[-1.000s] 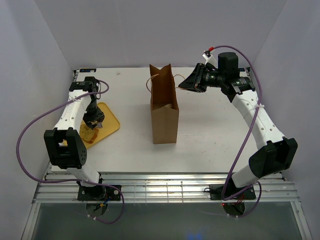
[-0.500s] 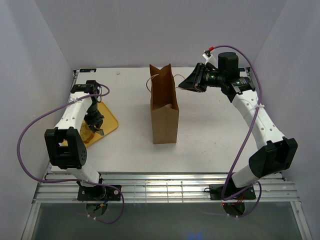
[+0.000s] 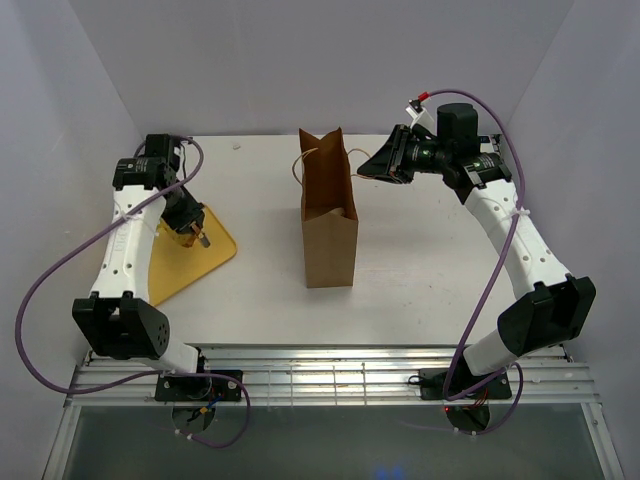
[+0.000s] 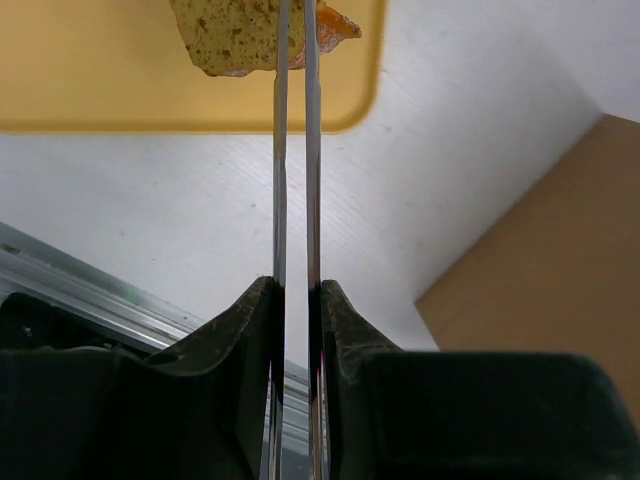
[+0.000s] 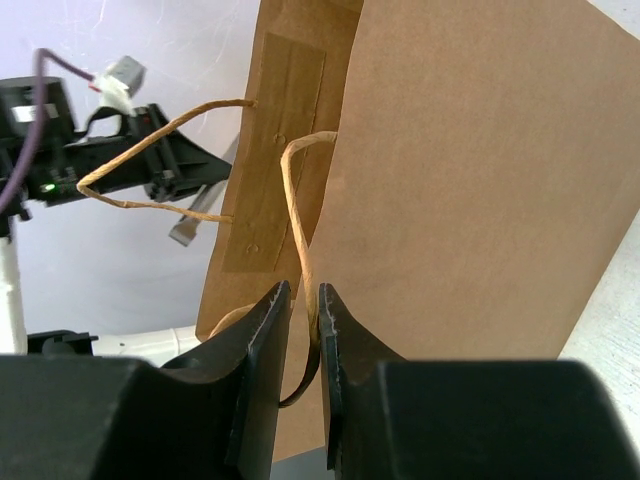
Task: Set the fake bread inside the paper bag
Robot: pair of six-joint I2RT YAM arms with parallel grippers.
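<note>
So, in the top view your left gripper (image 3: 196,238) is clenched on a piece of the fake bread (image 3: 183,236) and hangs over the far part of the yellow tray (image 3: 215,262) at the left of the table (image 3: 430,270). The paper bag (image 3: 329,235) stands upright mid-table, well to the right of the bread, with its mouth open upward. Your right gripper (image 3: 362,170) sits against the bag's upper right side. The left arm hides part of the tray, so you cannot tell whether more pieces lie there.

In the left wrist view the thin fingers are pressed nearly together on a speckled yellowish slice with an orange-brown edge, the tray showing behind it. The bag's brown wall fills the lower right corner.

In the right wrist view the jaws are slightly open around one looped handle (image 5: 296,190), while the second loop hangs free to the left.

By my reading the pick is done and the bag is standing ready. What is left is to carry the slice right, over the bag's mouth, and drop it in. No bread shows inside the bag.
</note>
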